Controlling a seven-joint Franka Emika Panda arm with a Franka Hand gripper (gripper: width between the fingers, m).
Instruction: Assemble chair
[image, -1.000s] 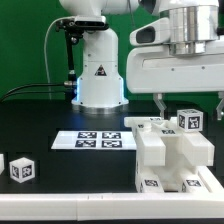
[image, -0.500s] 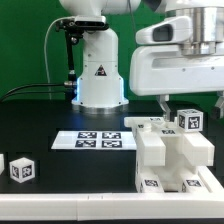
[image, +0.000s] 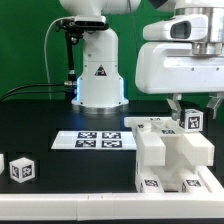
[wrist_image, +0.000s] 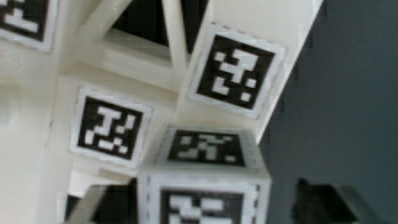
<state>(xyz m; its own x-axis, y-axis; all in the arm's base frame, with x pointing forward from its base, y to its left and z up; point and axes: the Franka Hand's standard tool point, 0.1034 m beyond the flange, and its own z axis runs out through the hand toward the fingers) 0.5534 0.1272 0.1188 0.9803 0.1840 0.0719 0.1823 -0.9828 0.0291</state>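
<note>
The chair (image: 172, 155) is a stepped white block of slabs with tags, at the exterior view's right front. A small tagged white cube (image: 190, 121) sits on top of it at the back. My gripper (image: 195, 106) hangs open right above this cube, one finger (image: 173, 103) on each side. In the wrist view the cube (wrist_image: 205, 195) lies between the two dark fingertips (wrist_image: 329, 202) with a gap only on the right side, and my left fingertip touches it. Tagged chair faces (wrist_image: 111, 125) fill much of the rest of that view.
A loose tagged white cube (image: 21, 169) lies at the exterior view's left front, with another white piece (image: 2, 162) cut off by the edge. The marker board (image: 95, 140) lies flat mid-table. The robot base (image: 98, 70) stands behind it with black cables.
My gripper has shifted only slightly, staying over the top cube. The top cube has turned slightly; the other parts have not moved.
</note>
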